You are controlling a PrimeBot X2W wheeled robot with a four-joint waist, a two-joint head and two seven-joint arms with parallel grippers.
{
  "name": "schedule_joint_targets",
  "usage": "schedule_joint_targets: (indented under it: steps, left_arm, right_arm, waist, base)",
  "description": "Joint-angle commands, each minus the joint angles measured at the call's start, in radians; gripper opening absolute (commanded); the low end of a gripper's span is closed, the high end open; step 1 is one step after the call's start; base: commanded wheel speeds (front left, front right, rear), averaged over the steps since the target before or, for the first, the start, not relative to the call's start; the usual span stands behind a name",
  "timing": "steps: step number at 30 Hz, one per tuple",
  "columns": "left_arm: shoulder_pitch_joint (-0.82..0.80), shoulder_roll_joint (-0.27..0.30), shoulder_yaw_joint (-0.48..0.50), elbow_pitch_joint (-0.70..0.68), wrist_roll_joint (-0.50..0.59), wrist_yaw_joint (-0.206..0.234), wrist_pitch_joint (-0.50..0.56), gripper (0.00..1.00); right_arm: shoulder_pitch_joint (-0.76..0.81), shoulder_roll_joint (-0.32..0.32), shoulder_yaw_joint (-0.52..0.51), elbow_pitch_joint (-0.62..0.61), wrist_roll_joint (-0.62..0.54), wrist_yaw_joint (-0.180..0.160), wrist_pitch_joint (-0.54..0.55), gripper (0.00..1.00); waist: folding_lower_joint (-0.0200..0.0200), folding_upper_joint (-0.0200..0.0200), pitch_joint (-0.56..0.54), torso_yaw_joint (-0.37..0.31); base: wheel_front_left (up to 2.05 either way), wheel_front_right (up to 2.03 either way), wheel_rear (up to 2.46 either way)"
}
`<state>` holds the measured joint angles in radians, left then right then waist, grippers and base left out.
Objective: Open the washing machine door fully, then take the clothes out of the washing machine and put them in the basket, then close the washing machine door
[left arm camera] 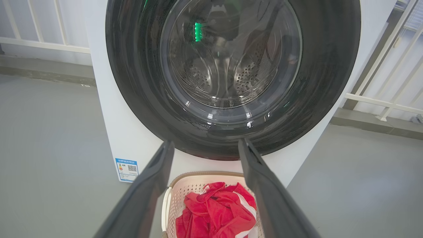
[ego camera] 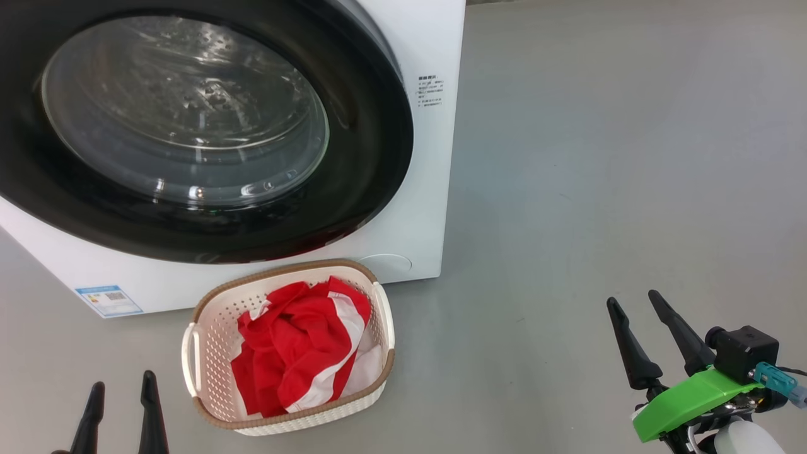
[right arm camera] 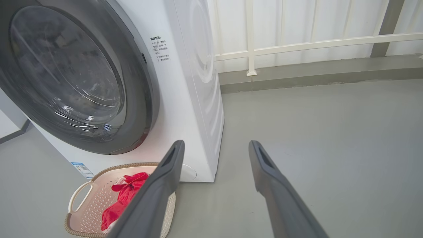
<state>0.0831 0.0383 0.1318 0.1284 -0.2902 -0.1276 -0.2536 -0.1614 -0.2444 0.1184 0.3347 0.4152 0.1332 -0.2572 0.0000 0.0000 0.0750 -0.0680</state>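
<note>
Grey, smooth flooring carries everything. Nearest the camera, on the near left of the basket, the left end effector holds its two dark fingers apart, open and empty. Well to the basket's right, the right end effector is spread just as wide with nothing between its fingers, and a green mount sits behind them. The basket stands upright on the floor. Just beyond it stands the washing machine. The washing machine door lies flat against the white front, shut as far as I can tell. A blue label sits beyond the basket's left corner. Farther off, a white railing runs along a pale wall.

The head view's lower edge cuts off the left end effector below its fingers, and the frame crops the door's top and left side. Reflections in the glass blur the steel drum. The printed text is too small to read. In the left wrist view, a finger covers the basket's right side.

The clothes, red with white stripes, lie bunched inside the basket. They are near the left end effector, ahead of it and to its right, not touching, and they are well apart from the right end effector.
</note>
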Motion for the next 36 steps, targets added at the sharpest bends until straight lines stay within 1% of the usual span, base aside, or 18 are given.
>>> schedule_joint_targets:
  steps: [1,13,14,21,24,28,29,32,36]
  left_arm:
    - [-0.004,0.021,0.032,-0.029,0.011,-0.003,-0.008,1.0]
    - [-0.006,0.019,0.039,-0.023,0.019,-0.003,-0.008,1.0]
    - [0.015,0.0,0.002,-0.002,0.009,0.0,0.0,0.0]
    - [0.015,-0.029,-0.008,0.067,0.005,0.0,0.008,0.0]
    - [0.012,-0.032,-0.007,0.075,-0.02,0.0,0.015,0.0]
    - [0.007,-0.031,-0.007,0.075,-0.062,0.0,0.027,0.0]
    - [0.006,-0.031,-0.008,0.075,-0.072,0.0,0.03,0.0]
    - [0.0,-0.03,-0.008,0.077,-0.104,0.0,0.038,0.0]
    - [-0.008,-0.028,-0.009,0.079,-0.146,0.0,0.049,0.0]
  right_arm:
    - [0.013,-0.01,0.019,-0.026,-0.012,-0.002,-0.005,1.0]
    - [0.02,-0.005,0.011,-0.032,-0.014,-0.002,-0.005,1.0]
    - [0.02,0.004,-0.004,-0.007,-0.001,0.0,0.0,0.0]
    - [0.038,0.04,0.003,0.059,0.003,0.0,0.001,0.0]
    - [0.044,0.048,0.0,0.063,0.026,0.0,0.007,0.0]
    - [0.045,0.052,-0.007,0.057,0.065,0.0,0.018,0.0]
    - [0.046,0.053,-0.008,0.056,0.075,0.0,0.021,0.0]
    - [0.046,0.056,-0.013,0.053,0.104,0.0,0.029,0.0]
    - [0.045,0.06,-0.02,0.048,0.143,0.0,0.04,0.0]
  waist:
    - [0.0,0.0,-0.002,-0.001]
    - [0.0,0.0,-0.002,-0.001]
    - [0.0,0.0,-0.002,-0.001]
    - [0.0001,0.0,-0.002,-0.001]
    - [0.0002,0.0,-0.002,0.0]
    - [0.0023,0.0,-0.007,0.002]
    - [0.0023,0.0,-0.008,0.003]
    - [0.0004,0.0,-0.008,0.005]
    - [0.0001,0.0,-0.01,0.007]
  base:
    - [0.0,0.0,0.0]
    - [0.0,0.0,0.0]
    - [0.0,0.0,0.0]
    - [0.0,0.0,0.0]
    - [0.0,0.0,0.0]
    - [0.0,0.0,0.0]
    - [0.0,0.0,0.0]
    - [0.0,0.0,0.0]
    - [0.0,0.0,0.0]
